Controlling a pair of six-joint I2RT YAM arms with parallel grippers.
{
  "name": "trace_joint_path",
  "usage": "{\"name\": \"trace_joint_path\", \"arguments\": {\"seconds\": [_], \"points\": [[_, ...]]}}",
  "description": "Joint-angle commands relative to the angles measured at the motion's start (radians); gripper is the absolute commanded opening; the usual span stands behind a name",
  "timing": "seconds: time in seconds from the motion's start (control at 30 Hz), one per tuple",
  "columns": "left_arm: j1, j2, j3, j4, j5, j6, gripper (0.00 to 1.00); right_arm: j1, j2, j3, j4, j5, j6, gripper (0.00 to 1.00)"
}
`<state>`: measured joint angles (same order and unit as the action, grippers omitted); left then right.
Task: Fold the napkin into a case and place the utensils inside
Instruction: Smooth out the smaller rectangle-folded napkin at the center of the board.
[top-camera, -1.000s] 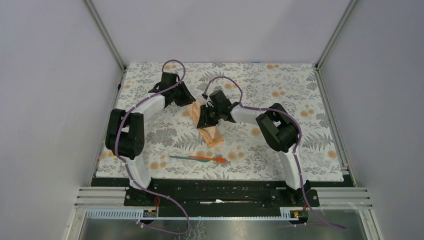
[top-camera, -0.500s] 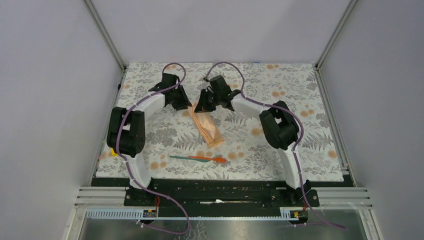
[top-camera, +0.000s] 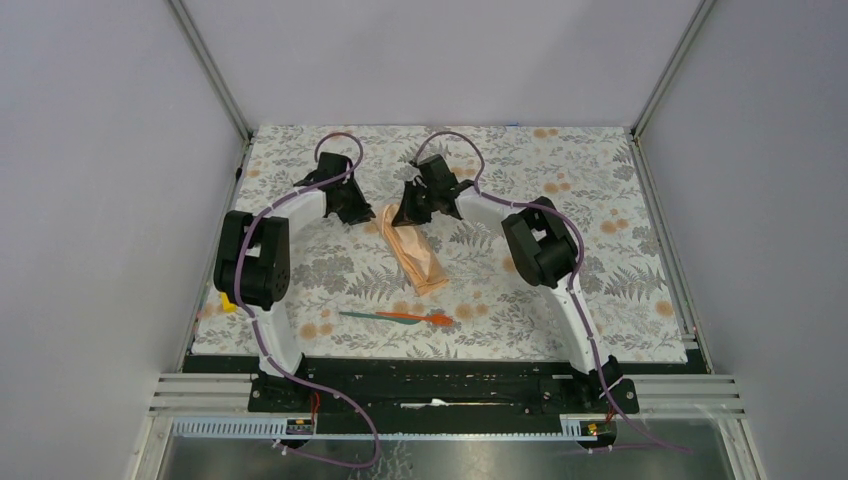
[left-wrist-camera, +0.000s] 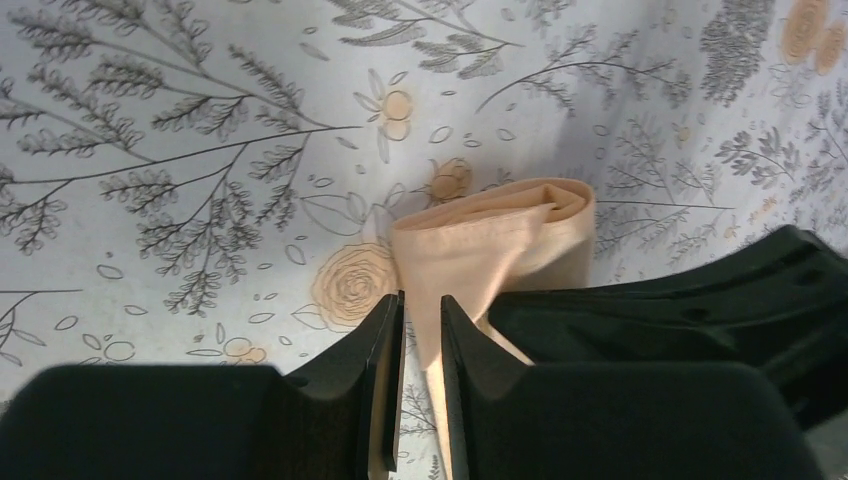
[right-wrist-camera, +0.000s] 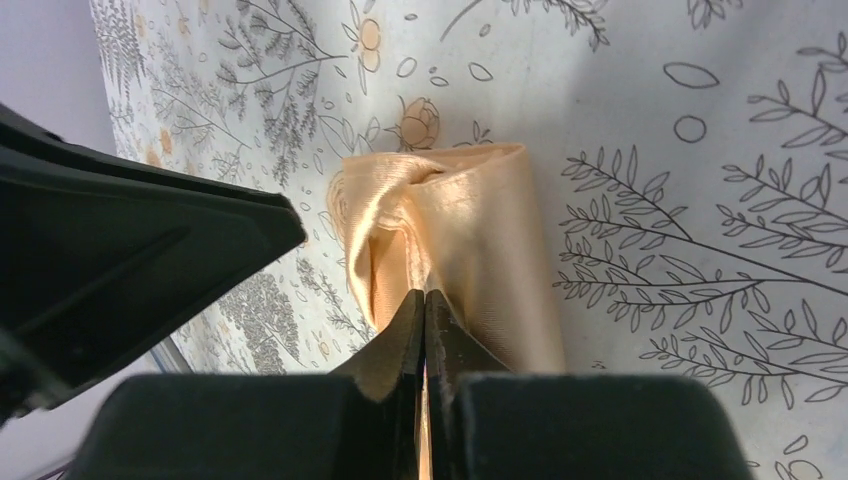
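Peach case (top-camera: 418, 258) folded long, lying diagonal (far end rumpled); utensils (top-camera: 395, 317) nearer, outside.

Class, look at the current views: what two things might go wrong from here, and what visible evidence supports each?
1. Only the right gripper seems to pinch the case at its far end. A pull could open its loose, bulging folds.
2. The utensils lie overlapping, nearer the arm bases and apart from the case. Grasping one may drag the other.
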<state>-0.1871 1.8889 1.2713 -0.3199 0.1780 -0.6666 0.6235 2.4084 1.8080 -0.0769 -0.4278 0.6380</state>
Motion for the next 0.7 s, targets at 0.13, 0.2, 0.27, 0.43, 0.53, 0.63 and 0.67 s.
{"name": "trace_joint_path", "arguments": {"seconds": [0.13, 0.2, 0.27, 0.43, 0.53, 0.63, 0.67], "points": [[0.007, 0.039, -0.033, 0.096, -0.025, -0.054, 0.21, 0.004, 0.035, 0.067, 0.009, 0.025, -0.01, 0.0], [0.007, 0.063, -0.024, 0.096, -0.018, -0.054, 0.2, 0.004, 0.047, 0.077, 0.009, 0.026, -0.011, 0.0], [0.004, 0.073, -0.024, 0.101, -0.017, -0.056, 0.2, 0.004, 0.062, 0.088, 0.009, 0.031, -0.014, 0.0], [0.0, 0.087, -0.03, 0.105, -0.025, -0.053, 0.2, 0.006, 0.099, 0.125, -0.003, 0.031, -0.026, 0.0], [0.0, 0.1, -0.024, 0.11, -0.022, -0.054, 0.2, 0.016, 0.115, 0.143, 0.001, 0.017, -0.022, 0.0], [-0.005, 0.105, -0.008, 0.11, -0.02, -0.053, 0.2, 0.031, 0.125, 0.148, 0.007, 0.011, -0.014, 0.0], [-0.007, 0.105, -0.005, 0.11, -0.018, -0.052, 0.19, 0.035, 0.129, 0.144, 0.021, 0.003, -0.003, 0.0]]}}
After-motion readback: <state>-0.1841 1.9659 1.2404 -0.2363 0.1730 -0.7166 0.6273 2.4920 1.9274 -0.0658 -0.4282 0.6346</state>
